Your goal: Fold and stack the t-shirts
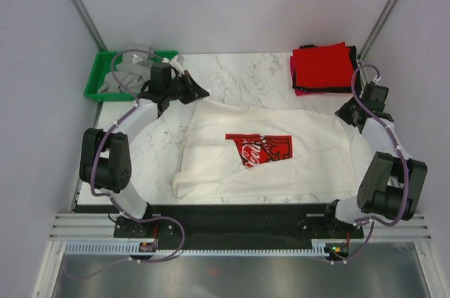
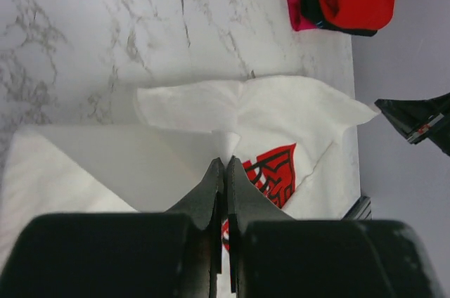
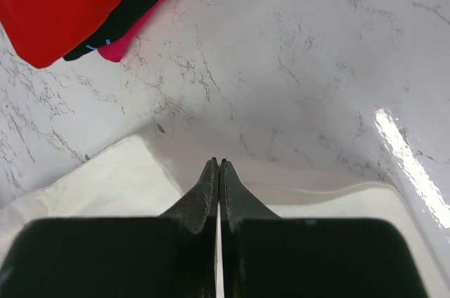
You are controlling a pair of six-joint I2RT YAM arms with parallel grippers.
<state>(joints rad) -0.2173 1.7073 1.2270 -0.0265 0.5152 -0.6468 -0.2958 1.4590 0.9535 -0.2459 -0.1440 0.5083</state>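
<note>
White t-shirt (image 1: 211, 164) lies spread mid-desk (image 1: 246, 73), print up. Left gripper (image 2: 226, 168) looks pinched shut on its far-left corner. Right gripper (image 3: 219, 168) is closed at the far-right edge, hold unclear. If that thin pinch slips, the fold goes crooked.

Marbled table (image 1: 246, 76) under a spread white t-shirt (image 1: 302, 164), folded stack (image 1: 323, 65) (red on top), green tray (image 1: 97, 80).
</note>
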